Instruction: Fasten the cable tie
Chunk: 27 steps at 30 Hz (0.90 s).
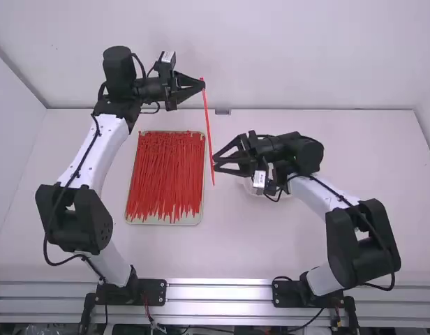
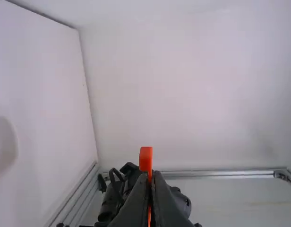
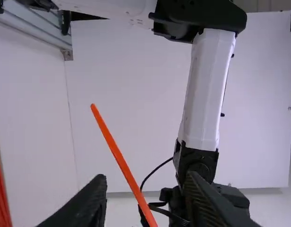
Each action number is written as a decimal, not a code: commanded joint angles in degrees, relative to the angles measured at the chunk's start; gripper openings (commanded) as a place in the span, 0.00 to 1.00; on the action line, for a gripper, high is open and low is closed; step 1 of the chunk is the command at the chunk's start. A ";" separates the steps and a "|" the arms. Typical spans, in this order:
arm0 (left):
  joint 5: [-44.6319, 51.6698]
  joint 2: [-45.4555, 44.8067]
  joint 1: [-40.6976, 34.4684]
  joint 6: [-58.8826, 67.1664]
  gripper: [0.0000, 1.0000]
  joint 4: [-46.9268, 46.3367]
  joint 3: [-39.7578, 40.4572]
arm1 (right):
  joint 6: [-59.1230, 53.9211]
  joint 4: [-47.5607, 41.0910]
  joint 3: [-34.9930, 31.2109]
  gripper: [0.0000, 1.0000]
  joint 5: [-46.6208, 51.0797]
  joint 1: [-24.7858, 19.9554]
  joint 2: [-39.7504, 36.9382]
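Item: cable tie [image 1: 208, 132], hanging just beside the tray [image 1: 163, 222]; left pincer [image 1: 199, 85] clamped on its upper end; right pincer [image 1: 216, 165] apart around the tail (ungripped). Risk: thin tail flexes, dodging closure.

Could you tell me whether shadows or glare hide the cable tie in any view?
High view: even light, soft shadows only, the cable tie stands out clearly. Left wrist view: no glare, its tip plain above the left gripper's dark fingers. Right wrist view: no glare either, tie unobscured.
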 commanded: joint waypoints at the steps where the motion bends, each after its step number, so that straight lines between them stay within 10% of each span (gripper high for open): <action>1: 0.63 0.00 -0.59 0.61 0.02 0.20 -0.63 | -0.83 0.35 -0.37 0.42 -0.09 0.22 -1.49; 27: -0.85 0.00 -2.21 1.53 0.02 0.24 -0.83 | -0.83 0.37 -1.40 0.06 -0.35 -0.02 -1.49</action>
